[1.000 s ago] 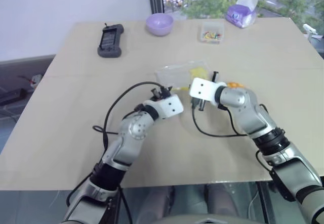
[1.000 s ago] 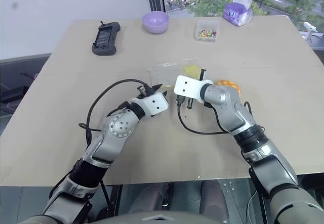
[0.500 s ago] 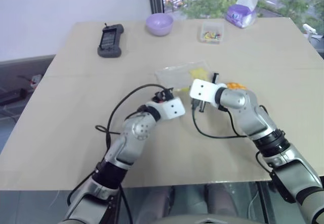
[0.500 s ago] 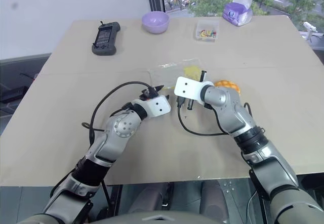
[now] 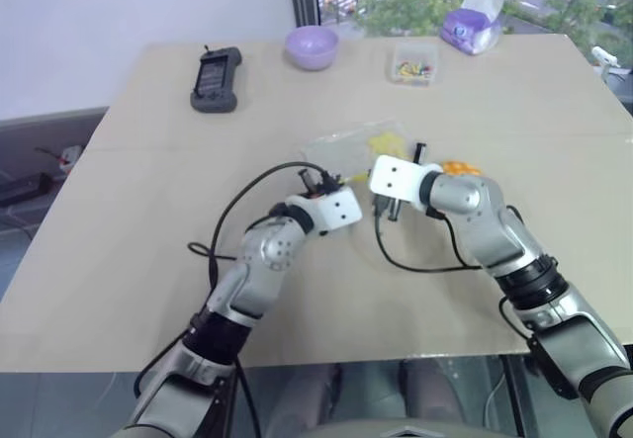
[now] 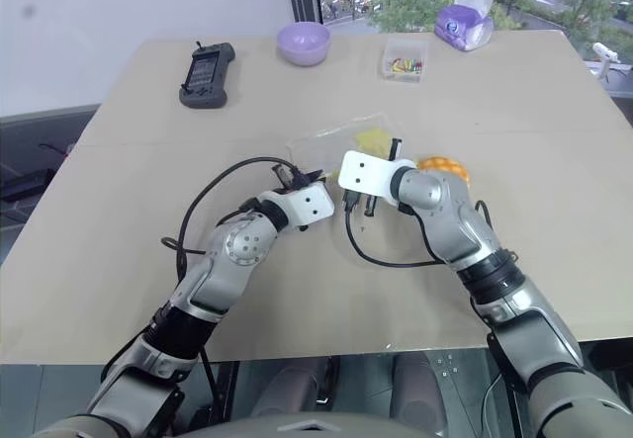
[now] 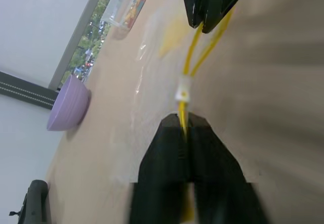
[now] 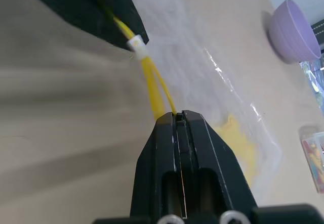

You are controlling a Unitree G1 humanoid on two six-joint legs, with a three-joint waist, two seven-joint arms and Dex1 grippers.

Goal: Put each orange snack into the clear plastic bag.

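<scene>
**Bag gripped at two points of its zip strip, bun not yet bagged**

The clear plastic bag (image 6: 346, 141) is seen lying flat on the bench (image 6: 138, 161), near its middle, just ahead of the two grippers. Its yellow zip strip (image 7: 188, 77) is pinched from both sides: the fingers of the left gripper (image 7: 183, 128) are closed on one end of the strip, and the fingers of the right gripper (image 8: 178, 120) are closed on it partway along. In both wrist views the strip is seen stretched between the two pairs of black fingers, with a small white slider (image 8: 136, 44) sitting on it near the left gripper. The two layers of the strip appear slightly parted near the right gripper, so the mouth is judged to be only just beginning to open.

The orange snack (image 6: 445, 168) rests on the bench just beside the right forearm, to the right of the bag and outside it. A yellow patch (image 6: 374, 139) is visible through the plastic and is taken to be print, not a snack.

By this reading nothing has been bagged. What is left is judged to be the opening of the mouth, the picking up of the bun and its placing inside.

At the far edge of the bench a purple bowl (image 6: 304, 43), a small clear box of colourful bits (image 6: 406, 59), a tissue pack (image 6: 465, 25) and a black handheld device (image 6: 206, 74) are left untouched.
</scene>
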